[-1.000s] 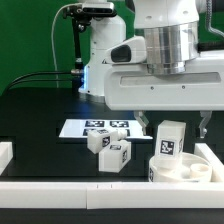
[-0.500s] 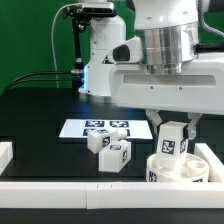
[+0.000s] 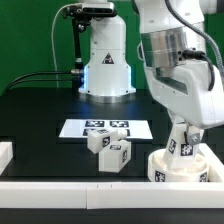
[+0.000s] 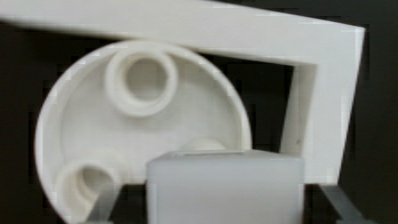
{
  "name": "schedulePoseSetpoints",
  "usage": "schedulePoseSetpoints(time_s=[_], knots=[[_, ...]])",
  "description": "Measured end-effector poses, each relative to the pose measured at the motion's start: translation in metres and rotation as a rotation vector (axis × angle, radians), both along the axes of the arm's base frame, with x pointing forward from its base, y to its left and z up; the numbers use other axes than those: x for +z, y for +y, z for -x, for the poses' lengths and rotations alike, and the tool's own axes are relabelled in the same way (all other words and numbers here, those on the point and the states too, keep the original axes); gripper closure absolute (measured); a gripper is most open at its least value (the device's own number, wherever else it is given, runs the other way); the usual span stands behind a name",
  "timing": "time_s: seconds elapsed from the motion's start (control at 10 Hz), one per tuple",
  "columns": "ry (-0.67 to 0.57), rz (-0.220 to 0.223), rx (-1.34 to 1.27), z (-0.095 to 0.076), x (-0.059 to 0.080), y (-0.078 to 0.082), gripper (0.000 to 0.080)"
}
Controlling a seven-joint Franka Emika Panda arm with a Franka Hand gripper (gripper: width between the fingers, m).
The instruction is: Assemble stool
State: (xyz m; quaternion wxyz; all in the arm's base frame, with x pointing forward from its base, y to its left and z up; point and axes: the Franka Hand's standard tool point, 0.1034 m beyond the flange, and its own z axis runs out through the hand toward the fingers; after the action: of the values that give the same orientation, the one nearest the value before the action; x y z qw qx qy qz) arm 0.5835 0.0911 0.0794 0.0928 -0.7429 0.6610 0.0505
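The round white stool seat [image 3: 170,168] lies in the front corner on the exterior view's right. A white tagged leg [image 3: 187,147] stands tilted on it, and my gripper [image 3: 186,150] is shut on that leg. In the wrist view the leg [image 4: 222,178] fills the space between the dark fingers [image 4: 342,203], above the seat [image 4: 160,130] with two round sockets showing. Two more tagged legs [image 3: 100,140] [image 3: 116,154] lie loose on the black table near the middle.
The marker board [image 3: 75,128] lies flat behind the loose legs. White border rails [image 3: 60,186] run along the front and both sides, and their corner [image 4: 324,70] wraps the seat. The arm's base [image 3: 105,60] stands at the back.
The jaws closed on the upright leg on the seat. Since then the wrist has swung and tilted toward the exterior view's right, leaning the held leg with it.
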Motion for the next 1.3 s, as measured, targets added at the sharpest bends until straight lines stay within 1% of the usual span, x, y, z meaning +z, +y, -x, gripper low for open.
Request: schedulePoseSetpoints(time_s=[0.1,0.4,0.5,0.6,0.7,0.8,0.9,1.0,1.1,1.2,1.3], knots=[[0.012,-0.003,-0.054,0.0,0.0,0.004,0.0465],[0.045,-0.023,-0.213,0.0,0.0,0.007,0.0465],[0.056,-0.059,-0.402,-0.002,0.0,0.009,0.0465],[0.067,-0.071,-0.485,-0.002,0.0,0.012,0.0465],[0.062,-0.07,-0.464,-0.002,0.0,0.012,0.0465],[0.054,-0.065,-0.417,-0.001,-0.001,0.011,0.0354],[0.051,-0.061,-0.377,0.001,-0.002,0.012,0.0222],[0.055,-0.065,-0.261,0.001,0.004,0.014,0.0172],[0.039,-0.059,-0.083,-0.001,0.012,0.015,0.0172],[0.018,-0.053,0.093,-0.004,0.02,0.02,0.0154],[-0.001,-0.051,0.141,-0.003,0.02,0.024,0.0151]])
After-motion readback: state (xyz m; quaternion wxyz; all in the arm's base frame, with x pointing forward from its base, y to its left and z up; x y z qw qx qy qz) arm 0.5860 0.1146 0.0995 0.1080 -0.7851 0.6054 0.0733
